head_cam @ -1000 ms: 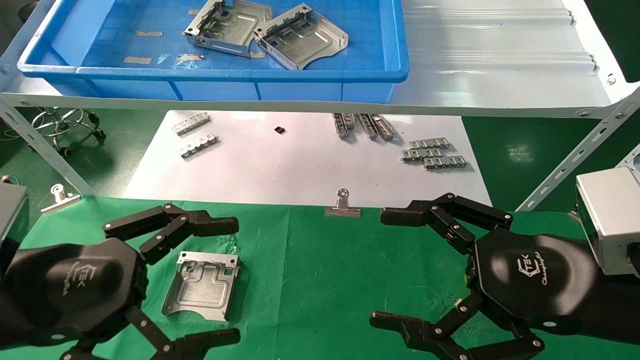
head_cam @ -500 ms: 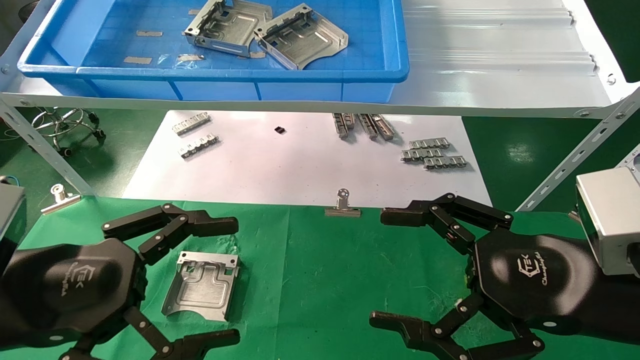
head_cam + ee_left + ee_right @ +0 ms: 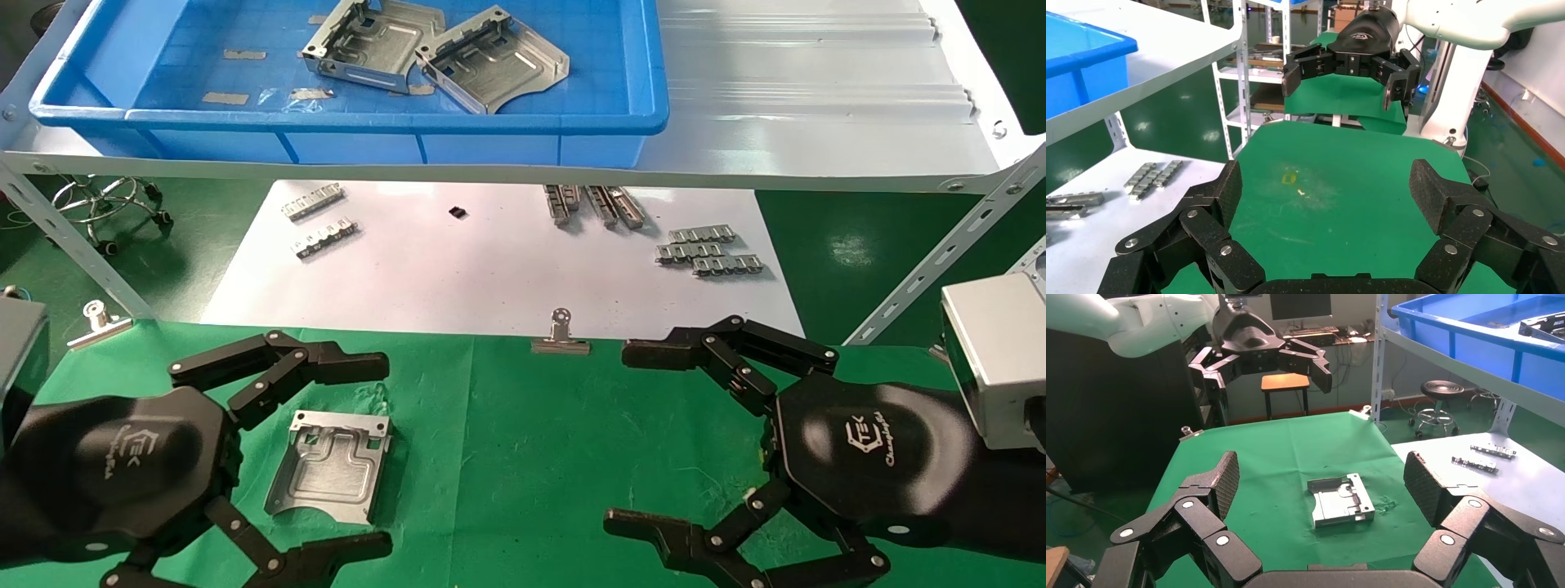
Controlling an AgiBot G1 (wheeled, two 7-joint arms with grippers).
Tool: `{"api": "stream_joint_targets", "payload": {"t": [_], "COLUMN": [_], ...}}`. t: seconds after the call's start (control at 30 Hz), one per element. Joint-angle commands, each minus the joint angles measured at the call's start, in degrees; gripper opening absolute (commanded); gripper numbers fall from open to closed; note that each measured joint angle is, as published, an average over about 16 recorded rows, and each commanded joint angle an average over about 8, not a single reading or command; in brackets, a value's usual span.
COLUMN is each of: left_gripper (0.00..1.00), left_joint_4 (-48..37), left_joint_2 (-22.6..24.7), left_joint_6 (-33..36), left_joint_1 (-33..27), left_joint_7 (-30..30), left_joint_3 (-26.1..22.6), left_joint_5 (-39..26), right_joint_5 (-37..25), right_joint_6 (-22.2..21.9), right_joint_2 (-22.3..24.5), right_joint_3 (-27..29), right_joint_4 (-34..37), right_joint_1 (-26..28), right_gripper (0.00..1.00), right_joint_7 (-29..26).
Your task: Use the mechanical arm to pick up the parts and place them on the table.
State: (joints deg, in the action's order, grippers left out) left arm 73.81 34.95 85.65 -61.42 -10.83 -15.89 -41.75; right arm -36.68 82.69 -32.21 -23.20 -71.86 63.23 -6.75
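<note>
One silver part (image 3: 331, 467) lies flat on the green table (image 3: 523, 441), also in the right wrist view (image 3: 1341, 500). Two more parts (image 3: 372, 45) (image 3: 493, 61) lie in the blue bin (image 3: 343, 122) on the shelf. My left gripper (image 3: 372, 457) is open and empty, its fingers spread high above the table; its palm is above and left of the part. In the left wrist view my left gripper (image 3: 1326, 191) shows only green cloth between its fingers. My right gripper (image 3: 633, 437) is open and empty over the right of the table, also in its own view (image 3: 1321, 478).
A white sheet (image 3: 490, 269) beyond the green cloth carries several small toothed metal strips (image 3: 709, 251). Binder clips (image 3: 560, 336) (image 3: 98, 322) sit on the cloth's far edge. A white shelf (image 3: 817, 106) with slanted metal legs (image 3: 940, 253) overhangs the back. A stool (image 3: 110, 204) stands below.
My left gripper has drifted very slightly; the part and the right arm have not moved.
</note>
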Motion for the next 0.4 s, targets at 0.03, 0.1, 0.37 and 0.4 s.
{"api": "stream_joint_targets", "payload": {"t": [0.03, 0.1, 0.37, 0.4], "left_gripper": [1.0, 1.0, 1.0, 1.0], "left_joint_4": [-0.07, -0.12, -0.23, -0.23], "left_joint_2": [0.01, 0.02, 0.05, 0.05], "left_joint_6": [0.01, 0.01, 0.04, 0.04], "left_joint_1": [-0.04, -0.06, -0.12, -0.12], "left_joint_7": [0.03, 0.06, 0.11, 0.12], "left_joint_3": [-0.03, -0.05, -0.1, -0.1], "left_joint_5": [-0.03, -0.05, -0.09, -0.1], "right_joint_5": [0.0, 0.0, 0.0, 0.0], "right_joint_6": [0.0, 0.0, 0.0, 0.0], "right_joint_2": [0.0, 0.0, 0.0, 0.0], "right_joint_3": [0.0, 0.0, 0.0, 0.0], "right_joint_4": [0.0, 0.0, 0.0, 0.0], "right_joint_1": [0.0, 0.0, 0.0, 0.0], "right_gripper": [1.0, 1.0, 1.0, 1.0], "right_joint_7": [0.0, 0.0, 0.0, 0.0]}}
